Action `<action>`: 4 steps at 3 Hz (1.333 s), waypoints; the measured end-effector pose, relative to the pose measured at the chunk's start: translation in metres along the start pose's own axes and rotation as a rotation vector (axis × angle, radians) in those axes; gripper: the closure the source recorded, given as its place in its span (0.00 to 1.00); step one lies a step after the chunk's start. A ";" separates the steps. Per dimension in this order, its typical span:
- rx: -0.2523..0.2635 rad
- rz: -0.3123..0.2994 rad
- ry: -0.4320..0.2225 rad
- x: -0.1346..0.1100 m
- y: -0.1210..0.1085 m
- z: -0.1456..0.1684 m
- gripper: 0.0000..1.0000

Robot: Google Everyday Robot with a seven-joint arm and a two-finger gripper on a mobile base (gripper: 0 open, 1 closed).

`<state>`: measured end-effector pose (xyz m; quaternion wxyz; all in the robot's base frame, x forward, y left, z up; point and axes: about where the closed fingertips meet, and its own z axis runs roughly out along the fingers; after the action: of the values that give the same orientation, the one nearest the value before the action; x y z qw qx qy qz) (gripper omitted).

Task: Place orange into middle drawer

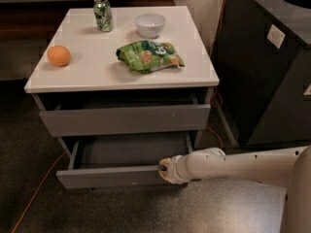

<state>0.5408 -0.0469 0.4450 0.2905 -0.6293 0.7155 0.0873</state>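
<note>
Middle drawer [107, 177] stands open, grey inside showing. Gripper [164, 170] sits at the right end of its front; open or closed: cannot tell. Orange [59, 56] rests on tabletop [92, 69] near the left edge, well apart from the gripper.

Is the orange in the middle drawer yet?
No, the orange sits on the cabinet top, and the gripper is at the front of the open middle drawer.

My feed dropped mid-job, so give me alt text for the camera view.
The gripper is at the front of the open middle drawer, near its right end. The orange sits at the left of the cabinet top, with a green can, white bowl and snack bag.
</note>
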 end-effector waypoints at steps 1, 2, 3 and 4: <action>0.000 0.000 0.000 0.000 0.000 -0.001 1.00; 0.000 0.000 0.000 0.000 0.000 -0.001 1.00; -0.036 -0.007 -0.011 -0.005 0.034 -0.002 1.00; -0.036 -0.007 -0.011 -0.005 0.034 -0.002 1.00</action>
<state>0.5079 -0.0369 0.4413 0.2833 -0.6365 0.7100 0.1027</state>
